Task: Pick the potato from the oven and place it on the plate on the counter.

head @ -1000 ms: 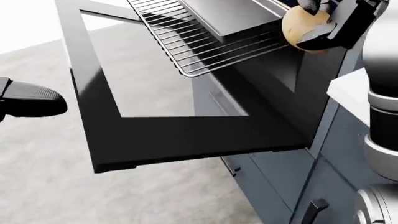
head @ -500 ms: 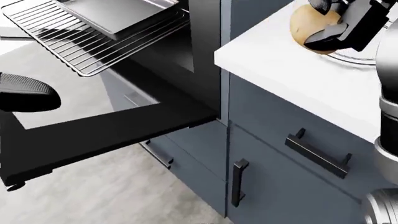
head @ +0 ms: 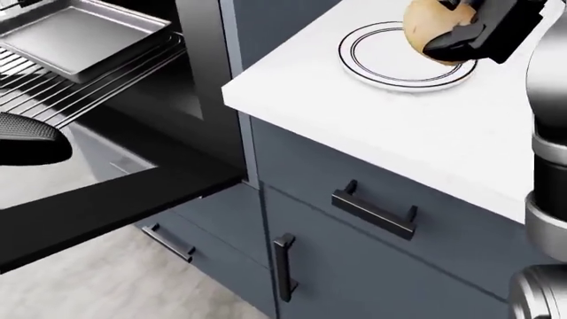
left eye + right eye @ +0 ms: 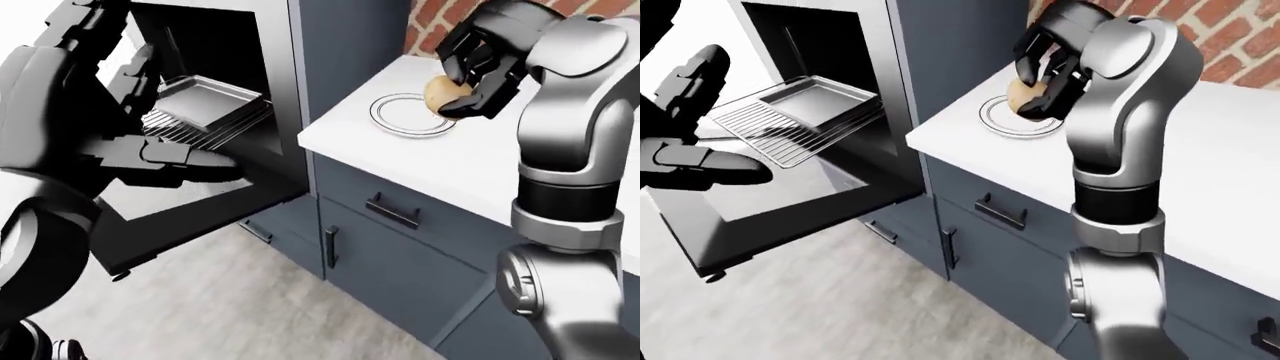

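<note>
While gripped, potato (image 4: 443,94) hangs over plate (image 3: 377,70).

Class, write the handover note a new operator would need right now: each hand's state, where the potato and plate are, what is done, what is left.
Right hand: shut on the potato, held over the plate on the counter.
Left hand: open, holding nothing, by the oven door.
Done: potato is out of the oven; the tray sits bare on the rack.
Left: lower the potato onto the plate, release, withdraw.
</note>
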